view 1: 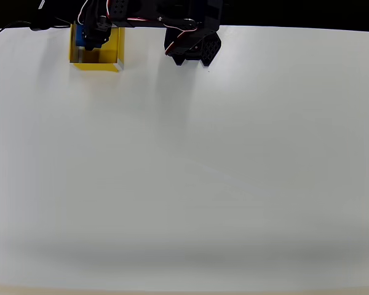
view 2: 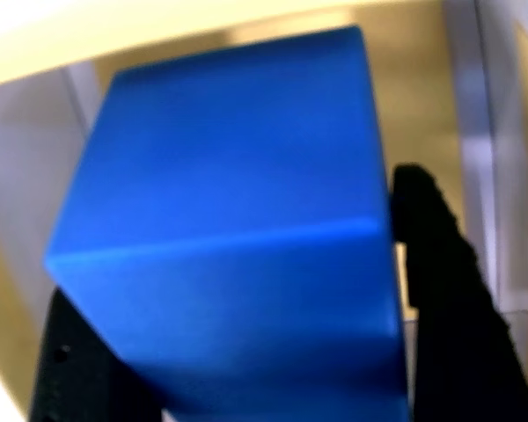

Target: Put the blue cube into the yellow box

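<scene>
Smooth matt blue cube (view 2: 229,229); glossy yellow box (view 1: 114,52); matt white table (view 1: 203,172).

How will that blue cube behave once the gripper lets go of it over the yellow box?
The blue cube looks solid with flat faces and sharp edges, so it should probably land and sit, not roll. It hangs tilted between the fingers, so it may tip onto a face. Its smooth matte surface could slide slightly inside the yellow box.
</scene>
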`<state>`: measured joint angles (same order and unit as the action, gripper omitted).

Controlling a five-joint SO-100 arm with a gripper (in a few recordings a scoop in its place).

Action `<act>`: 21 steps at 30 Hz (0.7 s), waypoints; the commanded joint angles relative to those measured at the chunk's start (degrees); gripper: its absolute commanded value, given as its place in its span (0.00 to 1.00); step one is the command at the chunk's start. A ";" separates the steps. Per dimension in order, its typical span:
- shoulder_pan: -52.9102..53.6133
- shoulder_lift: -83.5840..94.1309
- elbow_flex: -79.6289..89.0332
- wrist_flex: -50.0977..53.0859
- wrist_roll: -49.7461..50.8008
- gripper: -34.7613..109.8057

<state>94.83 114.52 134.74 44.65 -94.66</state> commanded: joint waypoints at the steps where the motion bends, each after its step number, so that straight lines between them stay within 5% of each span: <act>1: 1.41 0.97 0.62 -3.25 -1.23 0.34; 13: 1.49 3.08 2.11 -1.14 0.70 0.50; 21: 1.85 4.13 -13.36 17.67 0.53 0.51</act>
<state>94.83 113.47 133.68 56.69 -93.78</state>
